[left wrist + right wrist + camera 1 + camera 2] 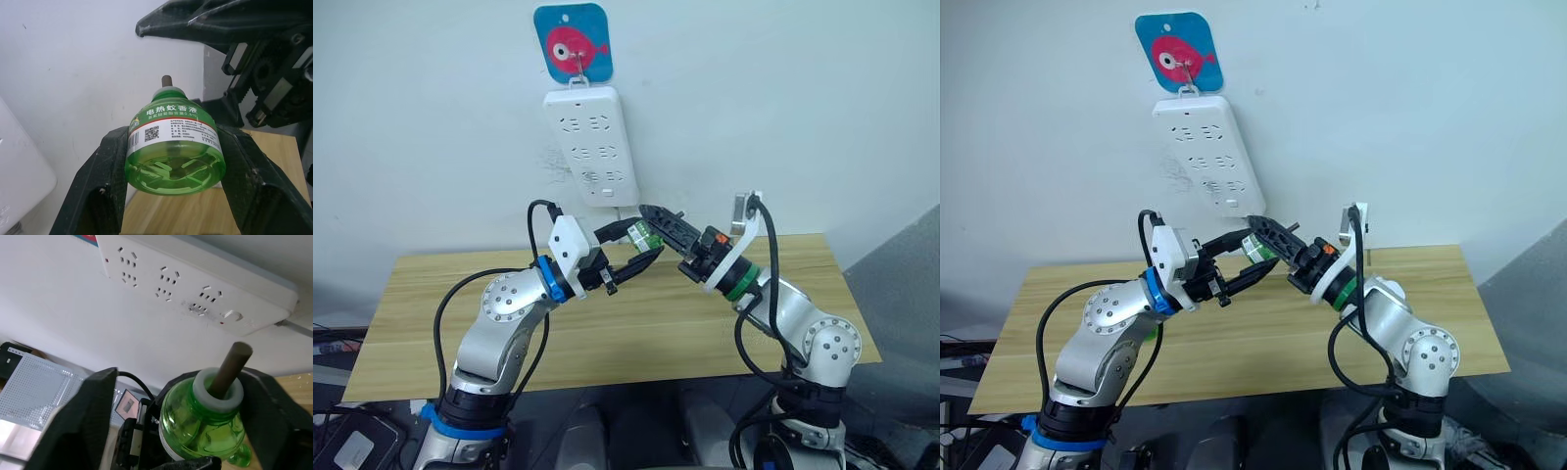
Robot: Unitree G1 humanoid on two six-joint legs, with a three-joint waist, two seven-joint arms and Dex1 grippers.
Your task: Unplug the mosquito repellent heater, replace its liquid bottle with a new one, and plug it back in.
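Observation:
A green liquid bottle point(173, 147) with a white label and a brown wick is clamped by its sides between the fingers of my left gripper point(173, 164), held in the air above the table. My right gripper point(183, 377) is open, its fingers point(85, 416) spread on either side of the bottle's point(203, 423) wick end, one finger clearly apart from it. Both grippers meet just below the power strip point(589, 147) in the eye views, with the bottle point(641, 235) between them. The mosquito repellent heater is out of view.
The white power strip hangs on the wall from a blue hook plate with a pink fish point(573, 41), its sockets bare. A wooden table point(705, 323) lies under both arms. A cable runs from the strip's lower end point(293, 325).

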